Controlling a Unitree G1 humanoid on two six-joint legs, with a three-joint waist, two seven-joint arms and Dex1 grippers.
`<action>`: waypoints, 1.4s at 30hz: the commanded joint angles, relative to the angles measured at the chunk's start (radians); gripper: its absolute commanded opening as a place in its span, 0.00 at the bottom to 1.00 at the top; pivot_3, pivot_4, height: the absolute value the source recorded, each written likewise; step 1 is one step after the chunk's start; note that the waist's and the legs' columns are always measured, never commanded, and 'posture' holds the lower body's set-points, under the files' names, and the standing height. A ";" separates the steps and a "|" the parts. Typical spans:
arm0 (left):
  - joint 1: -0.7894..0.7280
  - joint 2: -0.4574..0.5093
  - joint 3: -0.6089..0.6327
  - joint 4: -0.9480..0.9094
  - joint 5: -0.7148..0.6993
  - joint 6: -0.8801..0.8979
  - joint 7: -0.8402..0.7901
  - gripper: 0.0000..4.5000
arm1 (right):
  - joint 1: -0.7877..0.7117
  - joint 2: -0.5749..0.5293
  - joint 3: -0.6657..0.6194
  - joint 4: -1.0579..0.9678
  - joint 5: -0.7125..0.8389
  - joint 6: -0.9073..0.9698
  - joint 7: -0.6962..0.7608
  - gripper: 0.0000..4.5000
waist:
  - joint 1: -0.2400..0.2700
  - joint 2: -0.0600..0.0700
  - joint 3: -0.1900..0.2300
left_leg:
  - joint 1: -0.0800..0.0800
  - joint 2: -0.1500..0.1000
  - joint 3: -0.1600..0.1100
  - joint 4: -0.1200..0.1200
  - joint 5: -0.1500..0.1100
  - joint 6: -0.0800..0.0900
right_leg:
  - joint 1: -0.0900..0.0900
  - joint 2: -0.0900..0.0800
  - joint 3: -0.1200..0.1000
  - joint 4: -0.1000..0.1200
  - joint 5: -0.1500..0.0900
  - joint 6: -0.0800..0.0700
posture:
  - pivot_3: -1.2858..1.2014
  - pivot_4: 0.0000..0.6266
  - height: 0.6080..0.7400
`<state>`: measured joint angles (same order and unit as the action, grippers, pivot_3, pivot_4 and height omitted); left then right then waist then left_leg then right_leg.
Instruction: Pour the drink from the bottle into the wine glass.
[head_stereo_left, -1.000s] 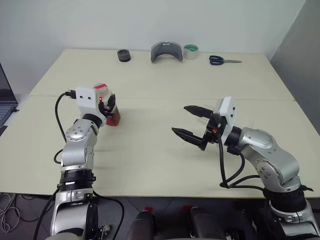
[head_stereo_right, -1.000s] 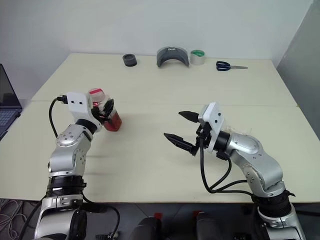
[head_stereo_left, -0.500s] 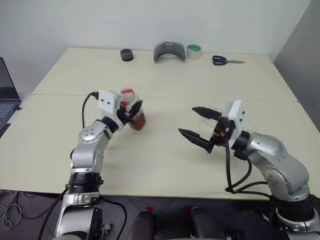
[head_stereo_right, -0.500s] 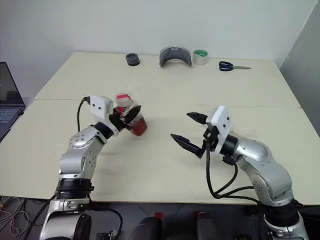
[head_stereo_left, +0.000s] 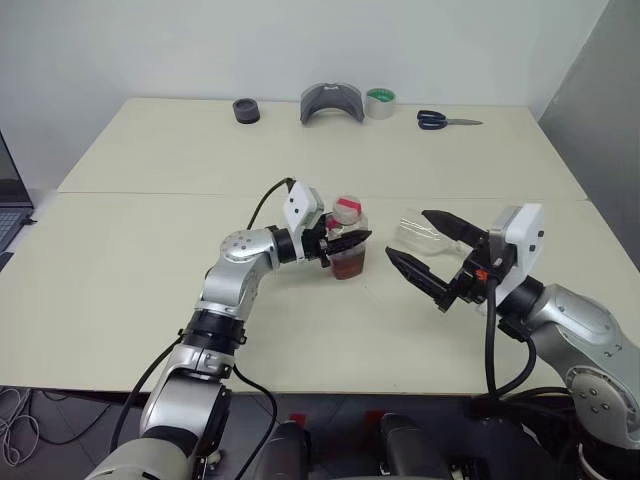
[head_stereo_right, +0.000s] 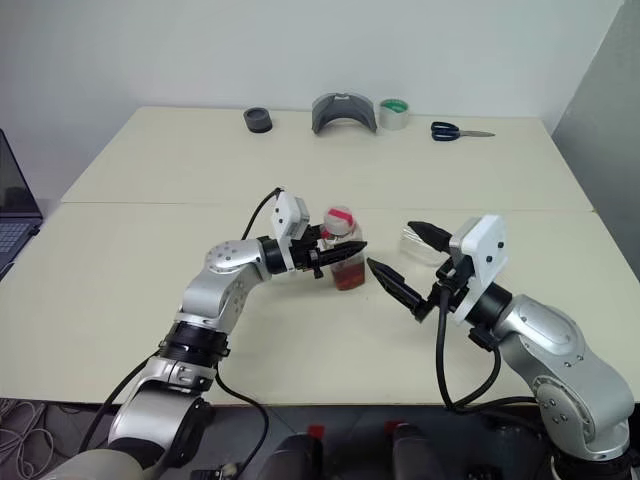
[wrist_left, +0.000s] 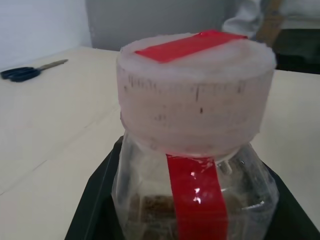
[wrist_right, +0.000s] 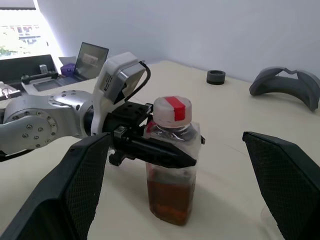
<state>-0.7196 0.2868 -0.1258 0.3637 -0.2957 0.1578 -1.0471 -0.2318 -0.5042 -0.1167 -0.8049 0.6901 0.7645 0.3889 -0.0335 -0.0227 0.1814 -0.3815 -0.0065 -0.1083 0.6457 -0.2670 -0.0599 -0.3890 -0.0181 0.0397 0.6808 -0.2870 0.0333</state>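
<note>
Nearest, we are holding our right gripper (head_stereo_right: 408, 262) wide open and empty, pointing left at the cap (head_stereo_right: 341, 218). Just beyond its fingertips, the left gripper (head_stereo_right: 338, 254) is clamping the upright bottle (head_stereo_right: 345, 254) mid-table. Farther right, the glass (head_stereo_left: 420, 232) seems to be lying on its side.

1. left gripper (head_stereo_left: 352, 243) swung the bottle (head_stereo_left: 347, 248) way over to the right, from the table's left side to about the middle
2. bottle now sits just left of the right gripper (head_stereo_left: 418, 243)
3. right gripper pulled back a bit to the right
</note>
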 joint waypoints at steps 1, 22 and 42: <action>-0.056 -0.028 -0.026 0.001 -0.026 -0.037 -0.101 0.42 | -0.081 -0.010 0.015 -0.053 0.036 0.067 -0.064 1.00 | 0.002 0.000 0.000 | 0.000 0.000 0.000 0.000 0.000 0.000 | 0.000 0.000 0.000 0.000 0.000 0.000 | 0.52 0.24 1.00; -0.093 -0.056 -0.043 0.085 0.021 -0.121 -0.242 0.42 | -0.182 0.049 0.204 0.087 -0.181 0.056 -0.126 1.00 | 0.001 0.000 0.000 | -0.001 0.000 0.000 0.000 0.000 0.000 | -0.001 0.000 0.000 0.000 0.000 0.000 | 0.52 0.24 1.00; -0.105 -0.071 -0.045 0.098 0.038 -0.150 -0.236 0.42 | -0.226 0.022 0.256 0.146 -0.193 0.066 0.008 0.40 | 0.001 0.000 0.000 | 0.000 0.000 -0.001 0.000 0.000 0.000 | -0.001 0.000 0.000 0.000 0.000 0.000 | 0.52 0.24 1.00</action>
<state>-0.7910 0.2277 -0.1688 0.5010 -0.2491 0.0301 -1.2763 -0.4349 -0.4617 0.1196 -0.6680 0.4908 0.8562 0.3270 -0.0329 -0.0226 0.1814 -0.3820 -0.0066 -0.1088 0.6458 -0.2670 -0.0597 -0.3895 -0.0182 0.0396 0.6807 -0.2871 0.0331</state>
